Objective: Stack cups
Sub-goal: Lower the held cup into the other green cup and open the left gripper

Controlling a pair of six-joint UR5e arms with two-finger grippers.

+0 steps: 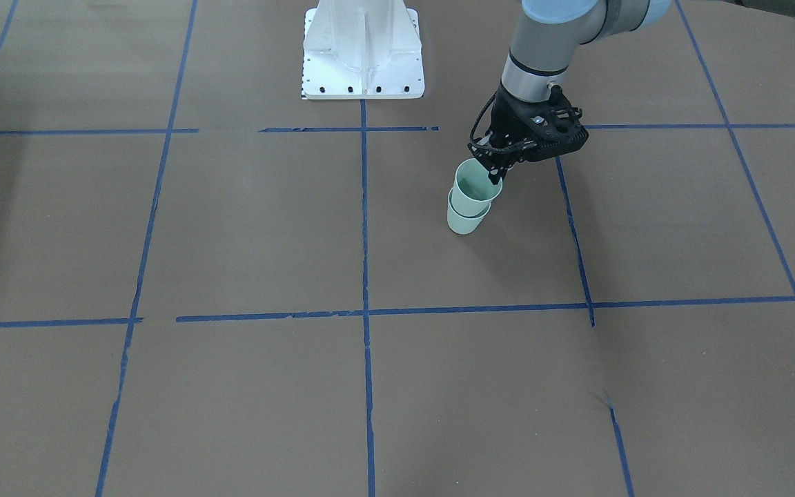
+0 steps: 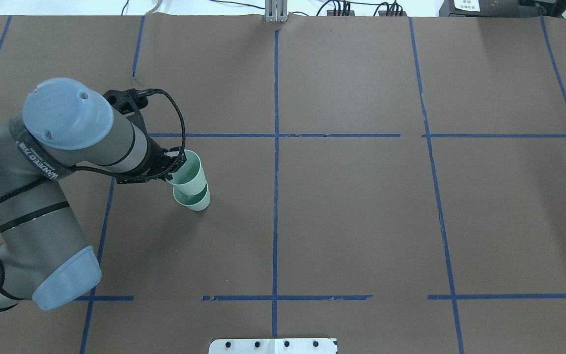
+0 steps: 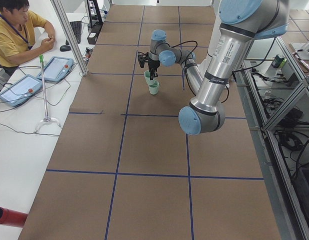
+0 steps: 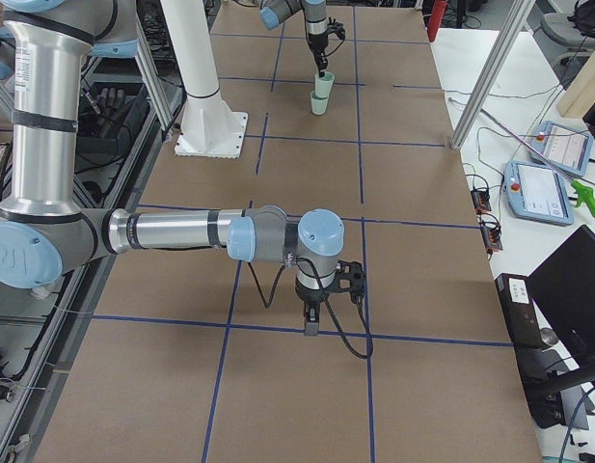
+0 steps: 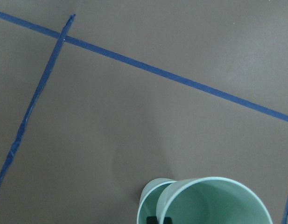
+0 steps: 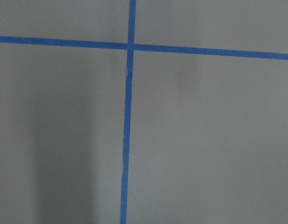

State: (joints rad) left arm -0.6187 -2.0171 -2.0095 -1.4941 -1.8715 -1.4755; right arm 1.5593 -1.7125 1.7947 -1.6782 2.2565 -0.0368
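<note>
Two pale mint-green cups stand left of the table's middle. The upper cup point(image 1: 477, 185) leans a little, with its base inside the lower cup point(image 1: 465, 222), which stands on the table. My left gripper point(image 1: 493, 169) is shut on the upper cup's rim from above. Both show in the overhead view, upper cup point(image 2: 189, 169) over lower cup point(image 2: 193, 200), with the left gripper point(image 2: 174, 166) at the rim. The left wrist view shows the upper cup's open mouth point(image 5: 214, 205) and the lower cup's rim point(image 5: 146, 198) behind it. My right gripper point(image 4: 311, 323) shows only in the exterior right view, low over the table; I cannot tell its state.
Brown paper with blue tape lines point(image 2: 275, 162) covers the table. The white robot base point(image 1: 363, 52) stands at the table's edge. An operator point(image 3: 16, 30) sits beyond the far side with tablets point(image 3: 19, 90). A metal post point(image 3: 69, 35) stands near that edge.
</note>
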